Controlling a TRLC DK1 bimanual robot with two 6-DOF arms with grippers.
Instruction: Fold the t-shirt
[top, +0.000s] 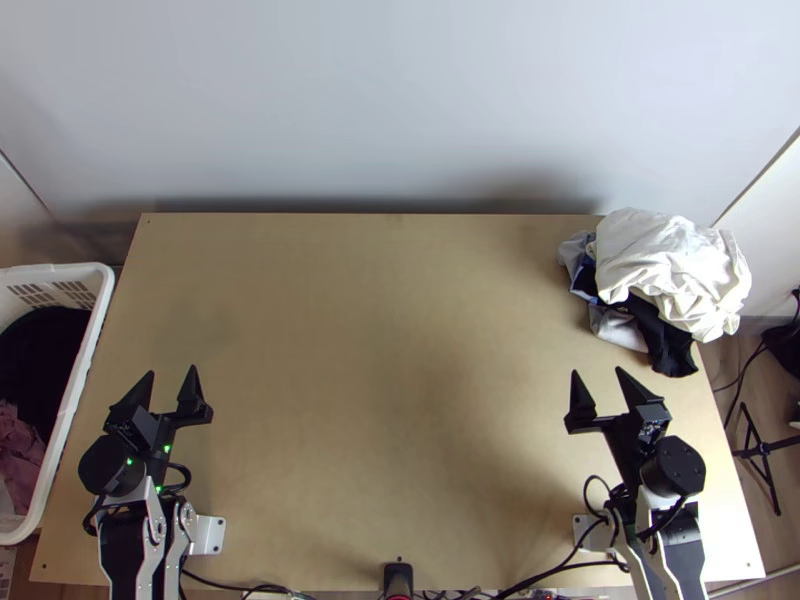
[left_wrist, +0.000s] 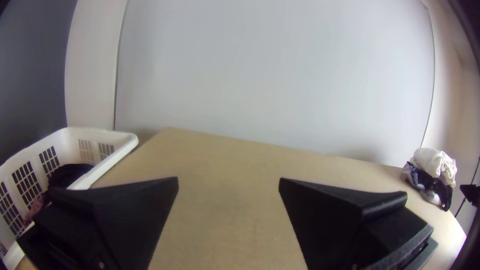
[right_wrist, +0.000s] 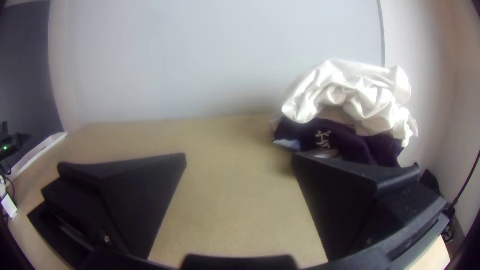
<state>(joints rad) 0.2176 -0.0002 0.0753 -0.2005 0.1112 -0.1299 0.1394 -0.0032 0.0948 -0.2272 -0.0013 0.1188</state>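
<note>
Left gripper (top: 172, 370) and right gripper (top: 597, 370) each hold 2 fingers apart; crumpled white cloth (top: 660, 262) tops bunched dark cloth (top: 670, 345).

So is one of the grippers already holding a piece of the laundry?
No, the left gripper and the right gripper both stand open, away from the bunched pile of clothes.

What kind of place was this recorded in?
Probably an indoor laundry-folding workstation: a heap of crumpled clothes on a wooden table, a white basket holding clothes beside it.
</note>
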